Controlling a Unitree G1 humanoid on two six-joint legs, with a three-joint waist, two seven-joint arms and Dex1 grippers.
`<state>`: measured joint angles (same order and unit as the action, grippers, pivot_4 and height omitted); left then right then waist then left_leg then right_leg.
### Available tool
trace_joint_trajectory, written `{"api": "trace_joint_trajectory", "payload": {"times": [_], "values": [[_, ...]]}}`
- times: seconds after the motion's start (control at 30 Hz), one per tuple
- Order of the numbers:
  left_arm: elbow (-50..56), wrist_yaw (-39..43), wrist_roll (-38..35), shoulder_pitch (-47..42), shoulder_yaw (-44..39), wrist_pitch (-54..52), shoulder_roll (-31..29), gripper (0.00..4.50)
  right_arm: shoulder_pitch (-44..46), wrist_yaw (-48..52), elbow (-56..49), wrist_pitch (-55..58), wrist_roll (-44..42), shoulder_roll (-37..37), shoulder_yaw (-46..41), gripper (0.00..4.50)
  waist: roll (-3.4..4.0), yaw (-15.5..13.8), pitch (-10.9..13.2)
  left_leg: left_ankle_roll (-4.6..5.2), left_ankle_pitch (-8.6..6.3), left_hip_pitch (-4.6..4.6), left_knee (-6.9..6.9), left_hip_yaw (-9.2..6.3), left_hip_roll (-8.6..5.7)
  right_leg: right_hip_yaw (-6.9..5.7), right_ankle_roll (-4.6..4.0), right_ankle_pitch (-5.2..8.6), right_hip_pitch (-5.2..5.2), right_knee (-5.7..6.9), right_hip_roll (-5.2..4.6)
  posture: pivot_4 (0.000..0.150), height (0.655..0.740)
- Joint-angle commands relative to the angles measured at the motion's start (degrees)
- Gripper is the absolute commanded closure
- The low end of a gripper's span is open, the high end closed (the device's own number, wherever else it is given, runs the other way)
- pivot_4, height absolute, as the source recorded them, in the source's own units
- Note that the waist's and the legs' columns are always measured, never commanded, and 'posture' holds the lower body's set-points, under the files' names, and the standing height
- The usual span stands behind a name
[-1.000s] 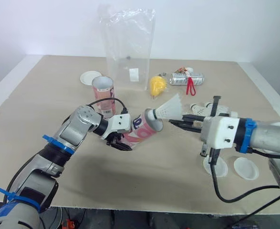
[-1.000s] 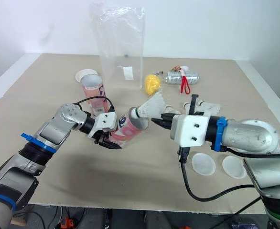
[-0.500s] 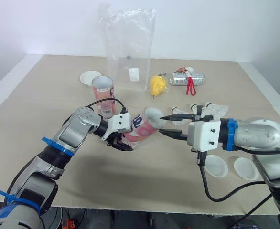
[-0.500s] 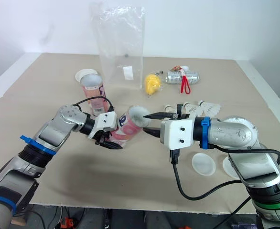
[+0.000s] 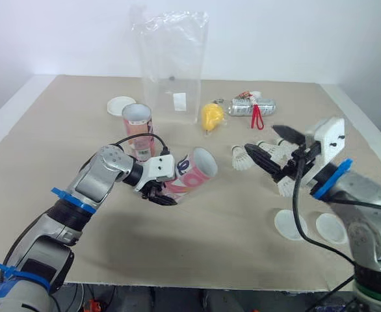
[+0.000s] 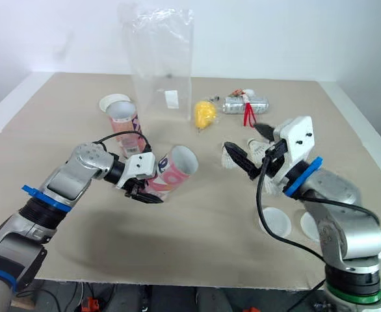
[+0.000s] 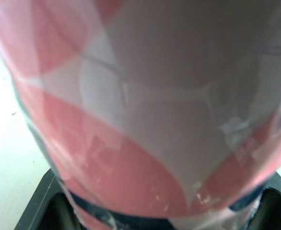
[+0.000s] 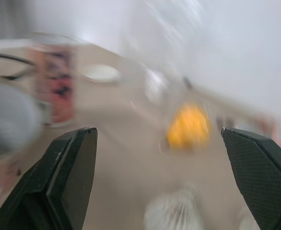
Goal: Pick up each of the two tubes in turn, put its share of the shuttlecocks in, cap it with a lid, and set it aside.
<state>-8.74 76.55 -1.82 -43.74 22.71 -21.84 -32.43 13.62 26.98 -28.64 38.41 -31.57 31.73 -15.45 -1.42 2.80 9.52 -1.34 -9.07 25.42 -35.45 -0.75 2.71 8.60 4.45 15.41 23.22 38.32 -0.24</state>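
My left gripper (image 5: pixel 159 190) is shut on a pink-and-white tube (image 5: pixel 189 174), held tilted above the table with its open mouth (image 5: pixel 204 162) toward the right; its wall (image 7: pixel 140 120) is close up in the left wrist view. A second pink tube (image 5: pixel 138 127) stands upright behind it. My right gripper (image 5: pixel 262 138) hangs open and empty over several loose white shuttlecocks (image 5: pixel 240 156) at the right. Its fingertips (image 8: pixel 85 136) stand far apart in the right wrist view. Two white lids (image 5: pixel 288 224) lie near the right front edge, and a third lid (image 5: pixel 120 104) lies at the back left.
A tall clear plastic bag (image 5: pixel 174 65) stands at the back centre. Beside it lie a yellow object (image 5: pixel 212 116) and a silver can (image 5: pixel 252 106) with a red strap. The table edge (image 5: pixel 177 283) runs along the front.
My right gripper has opened, let the shuttlecock go at the tube's mouth, and drawn back to the right over the loose shuttlecocks. The left arm has kept hold of the tube.
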Motion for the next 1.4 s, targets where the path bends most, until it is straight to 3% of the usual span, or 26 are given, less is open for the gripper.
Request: {"api": "trace_joint_trajectory", "payload": {"times": [0.03, 0.4, 0.9, 1.13, 1.4], "values": [[-0.17, -0.21, -1.01, -1.2, -1.65, -0.03, -0.35, 1.53, -0.92, -6.06, -3.38, 4.23, -0.39, -3.09, 1.93, 0.08, 0.02, 0.01, 0.01, 0.0, 0.0, 0.0, 0.0, -0.01, 0.0, 0.0, 0.0, 0.0, 0.01, 0.02, 0.02, 0.15, 0.74], [2.22, -0.69, -2.23, -0.26, -1.83, -1.97, -0.34, 1.53, -0.03, -12.55, 5.28, 2.88, 3.64, -13.25, 7.99, 0.08, 0.03, -0.01, 0.02, 0.0, 0.0, 0.02, 0.02, -0.02, 0.03, 0.0, -0.01, 0.06, 0.02, 0.03, 0.06, 0.15, 0.74], [3.09, -1.79, -2.56, 0.33, -0.75, -2.38, -0.64, 1.53, 9.49, -11.8, 22.5, -4.41, 7.48, -17.25, 7.73, 0.08, 0.06, 0.12, 0.04, -0.01, 0.01, 0.07, 0.01, -0.04, 0.02, 0.0, 0.02, 0.0, 0.05, 0.04, 0.09, 0.15, 0.74], [-0.22, -3.25, 2.48, -0.3, 1.0, 3.94, -1.69, 1.53, 13.1, -11.94, 28.87, -6.49, 8.71, -17.43, 7.54, 0.08, 0.07, 0.11, 0.04, -0.01, 0.0, 0.09, 0.05, -0.06, 0.01, 0.0, -0.04, 0.02, 0.05, 0.04, 0.09, 0.15, 0.74], [-0.97, -3.05, 3.16, -0.45, 0.6, 5.05, -1.0, 1.53, 16.02, -13.65, 33.96, -8.72, 10.44, -19.2, 7.56, 0.08, 0.08, 0.26, 0.03, 0.01, 0.05, 0.06, -0.03, -0.05, 0.02, 0.0, 0.05, -0.1, 0.04, 0.04, 0.1, 0.15, 0.74]]}}
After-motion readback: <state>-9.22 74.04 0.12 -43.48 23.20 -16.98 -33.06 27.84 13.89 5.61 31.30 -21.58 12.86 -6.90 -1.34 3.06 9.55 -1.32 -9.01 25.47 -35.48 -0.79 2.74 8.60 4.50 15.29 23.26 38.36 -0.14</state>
